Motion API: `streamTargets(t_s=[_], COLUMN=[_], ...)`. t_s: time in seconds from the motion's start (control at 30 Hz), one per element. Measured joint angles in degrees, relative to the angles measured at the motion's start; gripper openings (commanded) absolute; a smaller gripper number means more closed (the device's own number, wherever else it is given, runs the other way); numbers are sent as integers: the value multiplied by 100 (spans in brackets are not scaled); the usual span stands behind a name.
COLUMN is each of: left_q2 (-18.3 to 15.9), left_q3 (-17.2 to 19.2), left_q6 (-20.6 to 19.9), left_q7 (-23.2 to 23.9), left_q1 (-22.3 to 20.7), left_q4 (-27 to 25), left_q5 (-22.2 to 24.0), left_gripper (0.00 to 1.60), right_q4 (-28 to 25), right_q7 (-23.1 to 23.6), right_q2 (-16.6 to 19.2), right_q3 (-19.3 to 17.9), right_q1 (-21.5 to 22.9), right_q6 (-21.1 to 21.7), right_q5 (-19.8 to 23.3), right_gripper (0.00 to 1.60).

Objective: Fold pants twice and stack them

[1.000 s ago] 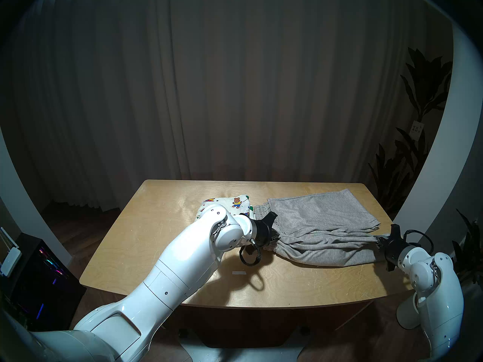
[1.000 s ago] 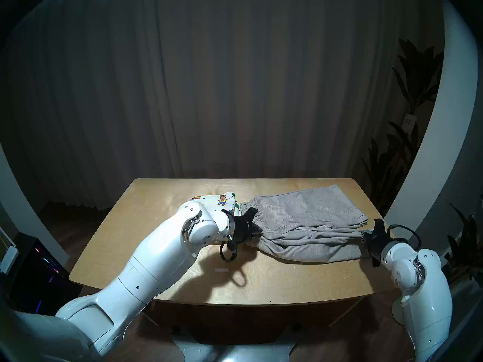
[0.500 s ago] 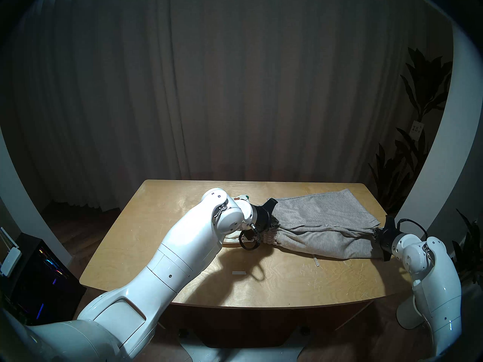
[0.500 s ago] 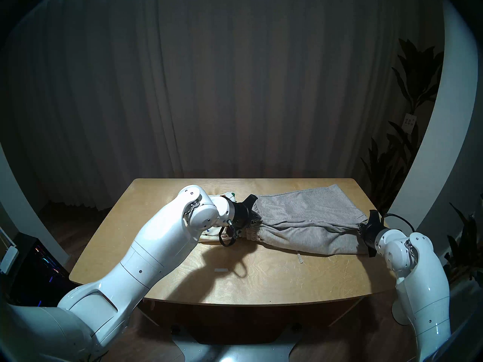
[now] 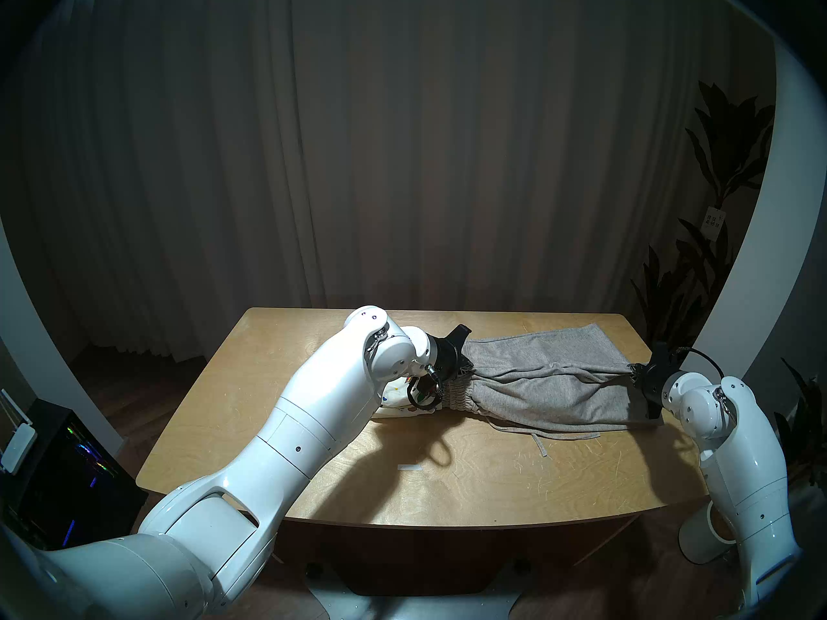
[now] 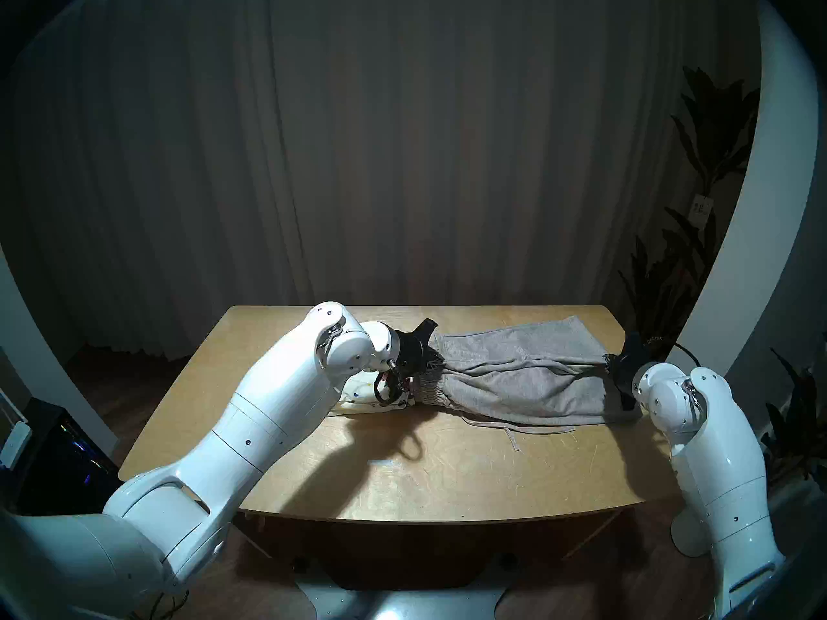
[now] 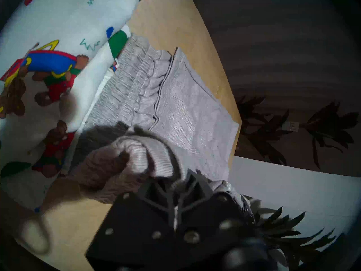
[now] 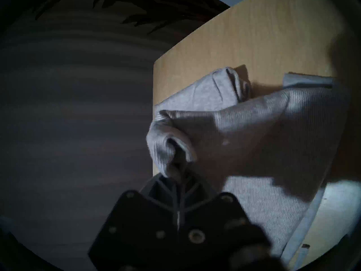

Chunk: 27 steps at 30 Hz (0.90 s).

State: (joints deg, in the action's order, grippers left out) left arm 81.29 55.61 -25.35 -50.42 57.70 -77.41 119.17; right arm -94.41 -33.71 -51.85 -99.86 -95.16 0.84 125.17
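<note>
The grey shorts point(image 5: 541, 382) point(image 6: 519, 377) lie across the right half of the wooden table point(image 5: 447, 485). My left gripper point(image 5: 467, 367) point(image 7: 175, 186) is shut on their waistband end and holds it lifted. My right gripper point(image 5: 633, 371) point(image 8: 178, 176) is shut on the hem end at the table's right edge. The near half hangs between them over the flat far half. A drawstring point(image 5: 539, 442) trails on the table. The folded teddy-bear shorts point(image 5: 402, 402) point(image 7: 48, 69) lie beside the waistband, mostly hidden under my left arm.
A small white tape strip point(image 5: 410, 468) lies on the table near the front. A dark electronics box point(image 5: 58, 485) stands at the left on the floor. Plants point(image 5: 698, 256) stand at the right. Curtains hang behind the table.
Both grippers have lifted the near edge of the grey shorts and carried it toward the far side. The drawstring has come into view. My left arm now covers most of the teddy-bear shorts.
</note>
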Motion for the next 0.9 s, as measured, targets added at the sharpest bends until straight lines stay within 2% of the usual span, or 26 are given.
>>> streamTargets(t_s=[0.4, 0.9], left_q2=[80, 260], left_q3=[-7, -246], left_q6=[-329, -633], left_q7=[316, 569], left_q1=[-307, -858], left_q4=[636, 1465], left_q5=[-241, -736], left_gripper=[0, 0], right_q4=[558, 1108], right_q7=[142, 266], right_q2=[61, -94], right_q3=[623, 1095], right_q1=[732, 1502], right_q6=[-193, -336], right_q5=[-14, -203], right_gripper=[0, 0])
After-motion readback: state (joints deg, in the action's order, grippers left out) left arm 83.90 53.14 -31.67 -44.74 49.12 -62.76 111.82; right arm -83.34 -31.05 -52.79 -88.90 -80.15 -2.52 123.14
